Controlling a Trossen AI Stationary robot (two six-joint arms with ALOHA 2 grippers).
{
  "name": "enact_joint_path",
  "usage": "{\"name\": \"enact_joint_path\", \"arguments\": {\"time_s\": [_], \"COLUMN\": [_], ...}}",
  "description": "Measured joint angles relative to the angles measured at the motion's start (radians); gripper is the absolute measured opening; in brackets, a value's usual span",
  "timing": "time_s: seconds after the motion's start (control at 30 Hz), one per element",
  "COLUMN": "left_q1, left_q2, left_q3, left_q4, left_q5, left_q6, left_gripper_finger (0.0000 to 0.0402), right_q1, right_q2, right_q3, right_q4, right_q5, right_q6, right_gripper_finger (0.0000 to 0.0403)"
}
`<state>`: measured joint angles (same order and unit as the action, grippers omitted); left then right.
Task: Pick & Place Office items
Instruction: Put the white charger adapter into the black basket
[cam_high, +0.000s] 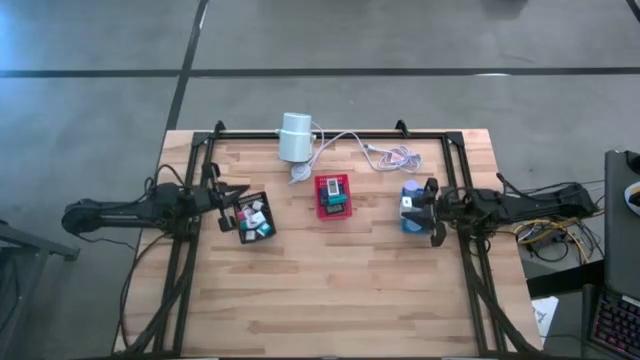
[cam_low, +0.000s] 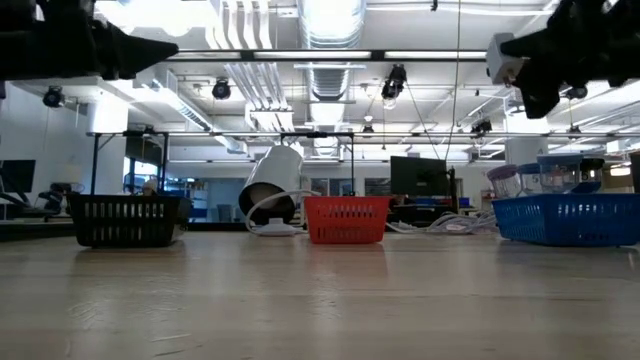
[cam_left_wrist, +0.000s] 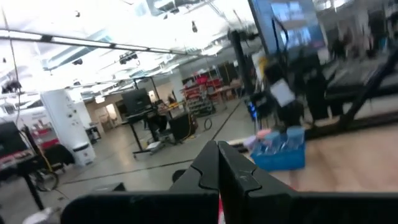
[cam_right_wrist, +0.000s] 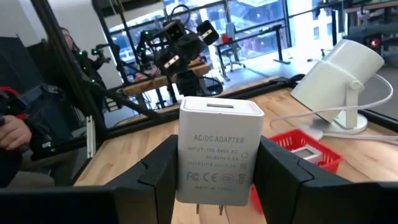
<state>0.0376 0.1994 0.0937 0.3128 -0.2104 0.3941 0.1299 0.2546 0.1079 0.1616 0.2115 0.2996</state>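
Note:
My right gripper (cam_right_wrist: 217, 180) is shut on a white AC/DC adapter (cam_right_wrist: 219, 155) and hovers over the blue tray (cam_high: 410, 190) at the table's right. My left gripper (cam_left_wrist: 217, 157) is shut with nothing in it. It hangs in the air at the left, beside the black tray (cam_high: 240, 236), which holds several small office items (cam_high: 256, 215). The red tray (cam_high: 322, 212) stands mid-table with a few pieces inside. In the low view the left gripper (cam_low: 130, 50) and the right gripper (cam_low: 525, 65) both hang high above the tabletop. My right gripper pinches the adapter between its two fingers (cam_right_wrist: 158, 177), one on each narrow side (cam_right_wrist: 184, 168). The fingers lie level and come from the table's right side. The adapter is lifted clear of the table, its printed face turned toward the wrist camera.
A white cylinder (cam_high: 296, 137) stands tilted on its stand at the table's far edge, and its cable (cam_high: 385, 153) loops toward the far right. A black frame (cam_high: 460, 170) runs along the table's sides. Bare wood lies across the near half.

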Motion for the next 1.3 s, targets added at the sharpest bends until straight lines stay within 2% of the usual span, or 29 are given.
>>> {"name": "enact_joint_path", "arguments": {"time_s": [0.13,0.3,0.47,0.57,0.7,0.8,0.93,1.03,1.17,1.3], "left_q1": [-0.001,-0.001,-0.001,-0.004,-0.019,-0.041,-0.082,-0.108,-0.133,-0.138], "left_q2": [0.095,0.263,0.43,0.516,0.605,0.663,0.748,0.816,0.897,0.96], "left_q3": [0.019,0.107,0.203,0.265,0.368,0.441,0.532,0.598,0.67,0.713], "left_q4": [0.013,0.016,0.018,0.016,0.017,0.014,0.004,0.001,0.01,0.02], "left_q5": [0.001,0.0,0.0,0.0,0.014,0.054,0.056,0.01,-0.13,-0.15], "left_q6": [0.115,0.153,0.153,0.17,0.186,0.259,0.383,0.46,0.55,0.597], "left_gripper_finger": [0.0,0.0,0.0004,0.0025,0.0082,0.0138,0.0221,0.0279,0.0339,0.0375], "right_q1": [-0.009,-0.036,-0.084,-0.126,-0.182,-0.22,-0.253,-0.268,-0.276,-0.279], "right_q2": [0.146,0.344,0.527,0.63,0.75,0.833,0.943,1.02,1.108,1.179], "right_q3": [0.114,0.275,0.426,0.517,0.636,0.712,0.809,0.88,0.97,1.051], "right_q4": [0.0,0.001,0.002,0.003,0.007,0.006,0.006,0.005,0.006,0.006], "right_q5": [-0.006,-0.053,-0.189,-0.289,-0.421,-0.505,-0.584,-0.621,-0.664,-0.719], "right_q6": [0.008,0.003,-0.01,0.0,0.008,0.029,0.053,0.062,0.06,0.059], "right_gripper_finger": [0.0157,0.0157,0.0157,0.0157,0.0157,0.0157,0.0157,0.0157,0.0157,0.0157]}}
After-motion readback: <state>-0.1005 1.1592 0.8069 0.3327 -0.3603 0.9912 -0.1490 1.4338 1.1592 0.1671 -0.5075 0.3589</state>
